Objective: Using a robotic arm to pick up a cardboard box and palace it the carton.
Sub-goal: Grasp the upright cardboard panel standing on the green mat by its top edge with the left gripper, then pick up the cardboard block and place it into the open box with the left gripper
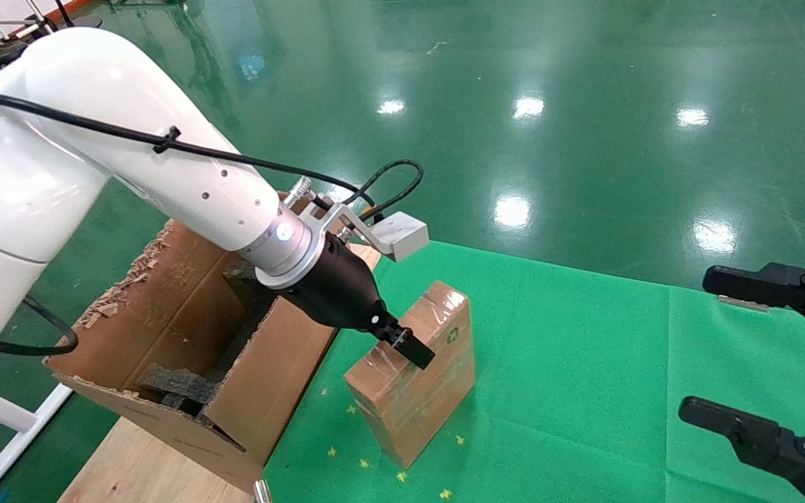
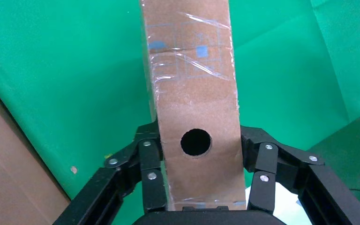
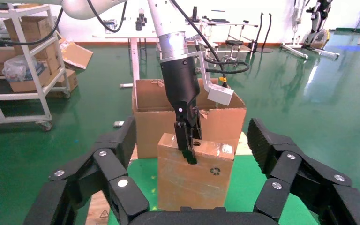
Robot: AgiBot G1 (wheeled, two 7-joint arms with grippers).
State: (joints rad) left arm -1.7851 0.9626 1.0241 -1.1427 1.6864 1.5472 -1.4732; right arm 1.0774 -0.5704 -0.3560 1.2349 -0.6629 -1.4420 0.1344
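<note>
The small taped cardboard box (image 1: 437, 377) stands on edge on the green cloth, beside the carton (image 1: 273, 377). My left gripper (image 1: 413, 349) on the white arm reaches down over the box's top end. In the left wrist view the narrow face with the round hole (image 2: 196, 142) sits between the fingers (image 2: 151, 164), which are closing on both sides of the box (image 2: 192, 70). The right wrist view shows the box (image 3: 197, 183), the left gripper (image 3: 187, 150) on it and the carton (image 3: 150, 126) behind. My right gripper (image 1: 696, 342) is open and empty at the far right.
Black foam blocks (image 1: 172, 384) lie inside the carton, whose flaps are torn and ragged. The carton sits on a wooden surface (image 1: 137, 468) at the cloth's left edge. The green cloth (image 1: 584, 391) spreads between the box and the right gripper. Shiny green floor lies beyond.
</note>
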